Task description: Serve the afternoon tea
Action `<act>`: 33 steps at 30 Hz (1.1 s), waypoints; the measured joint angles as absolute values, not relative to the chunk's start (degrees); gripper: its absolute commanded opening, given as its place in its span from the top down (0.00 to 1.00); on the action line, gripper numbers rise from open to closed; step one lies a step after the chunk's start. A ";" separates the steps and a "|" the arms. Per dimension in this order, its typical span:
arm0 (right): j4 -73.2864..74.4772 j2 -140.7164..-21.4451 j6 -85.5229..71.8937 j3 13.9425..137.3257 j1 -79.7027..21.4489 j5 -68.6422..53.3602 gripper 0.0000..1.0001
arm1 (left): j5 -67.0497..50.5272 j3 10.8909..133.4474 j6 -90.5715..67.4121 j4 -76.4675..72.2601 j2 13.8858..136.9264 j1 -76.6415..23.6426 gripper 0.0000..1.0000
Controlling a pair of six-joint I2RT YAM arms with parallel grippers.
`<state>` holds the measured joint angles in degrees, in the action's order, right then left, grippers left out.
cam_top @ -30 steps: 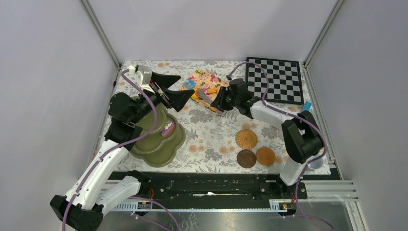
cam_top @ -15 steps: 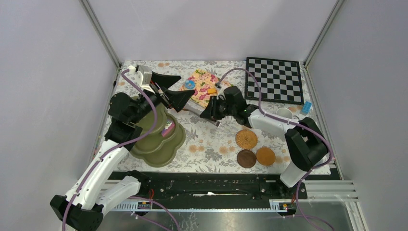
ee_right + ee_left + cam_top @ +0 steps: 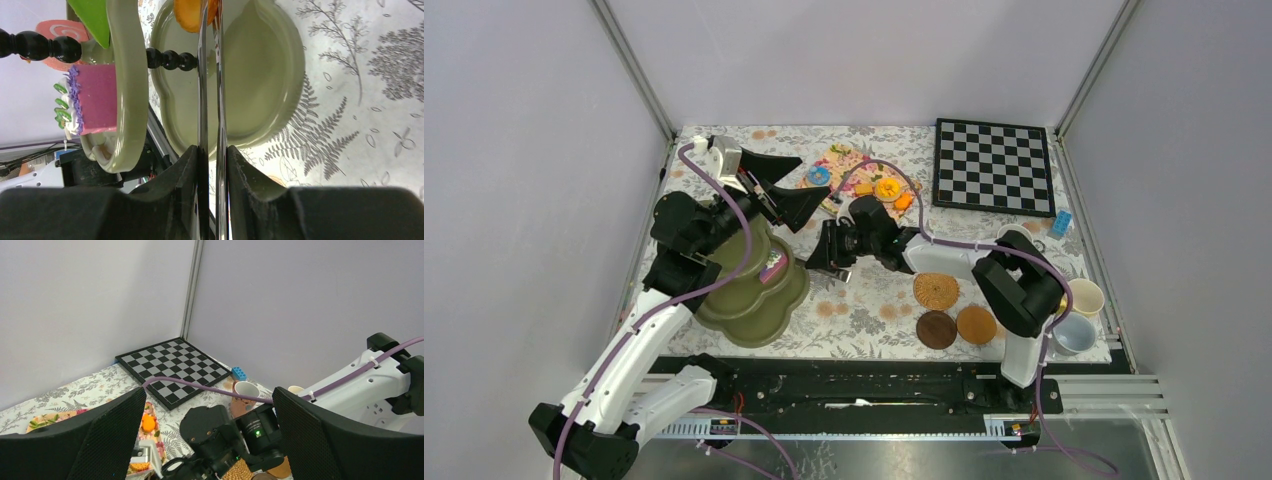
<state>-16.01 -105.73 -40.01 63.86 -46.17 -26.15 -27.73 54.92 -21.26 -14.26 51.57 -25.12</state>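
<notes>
- Right gripper [image 3: 212, 162] is clamped on metal tongs [image 3: 210, 80]. Only its wrist view shows the tips pinching an orange biscuit [image 3: 189, 12] by the lowest tier of the green stand [image 3: 265, 75]; contact unclear.
- Left gripper [image 3: 792, 185] gapes empty above the stand.
- Overhead, the tongs are mostly hidden.
- Pink cake [image 3: 95, 105] sits on a higher tier.
- Mugs [image 3: 1086, 297] and coasters [image 3: 936, 290] lie right, with the chessboard [image 3: 994, 165] behind.

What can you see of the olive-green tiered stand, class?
The olive-green stand looks like glossy ceramic: scalloped trays stacked on a black beaded spindle. It stands upright on the floral cloth, at the left, partly under the left arm. A pink cake slice sits on an upper tray; the bottom tray's visible part is bare.
</notes>
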 measured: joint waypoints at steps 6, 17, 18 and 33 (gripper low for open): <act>-16.16 -109.06 -40.47 67.35 -47.79 -26.22 0.70 | -27.73 54.92 -21.26 -14.26 51.55 -25.21 0.01; -15.09 -112.79 -40.16 71.96 -48.56 -25.96 0.64 | -27.75 54.92 -21.26 -14.26 51.55 -25.23 0.01; -14.63 -113.38 -39.94 72.66 -48.80 -25.76 0.63 | -27.77 54.92 -21.26 -14.28 51.55 -25.23 0.01; -10.87 -114.54 -38.06 75.16 -50.04 -23.38 0.56 | -27.81 54.92 -21.26 -14.28 51.55 -25.23 0.01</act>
<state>-10.87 -114.54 -38.06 75.16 -50.04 -23.38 -27.81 54.92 -21.26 -14.28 51.55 -25.23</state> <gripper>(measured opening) 0.441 0.990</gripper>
